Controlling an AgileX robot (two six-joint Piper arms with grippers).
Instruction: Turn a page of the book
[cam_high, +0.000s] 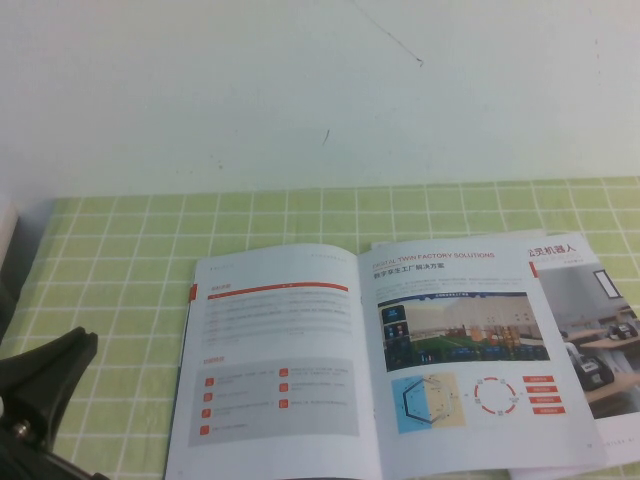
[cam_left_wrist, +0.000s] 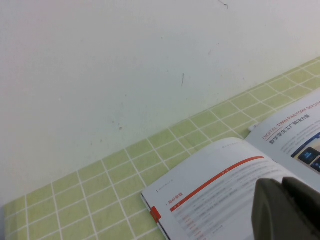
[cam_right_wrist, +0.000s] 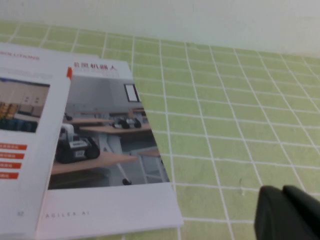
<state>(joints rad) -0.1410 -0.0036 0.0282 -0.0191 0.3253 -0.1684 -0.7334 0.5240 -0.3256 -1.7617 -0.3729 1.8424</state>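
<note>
Two printed pieces lie on the green checked tablecloth (cam_high: 120, 250): the book (cam_high: 370, 360), a thin glossy brochure open flat at about 6 o'clock of the high view, and under its right edge a white booklet (cam_high: 600, 330) with an office photo, at about 4 o'clock. The turned page (cam_high: 275, 365) lies flat as the book's left leaf, white side up, with an orange heading bar and a grey box of small orange icons. The facing leaf carries an orange title, a dark factory picture and two diagrams.

The left gripper (cam_high: 45, 375) sits low at about 8 o'clock, just off the book's left edge and apart from it, a dark wedge pointing up and to the right. In the left wrist view the left gripper (cam_left_wrist: 286, 210) hangs above the white page with its two grey-green fingertips pressed together, holding nothing.

The right gripper (cam_right_wrist: 287, 212) appears only in the right wrist view: dark fingertips drawn together, empty, over bare cloth, beside the booklet's outer corner without touching it. It lies outside the high view.
</note>
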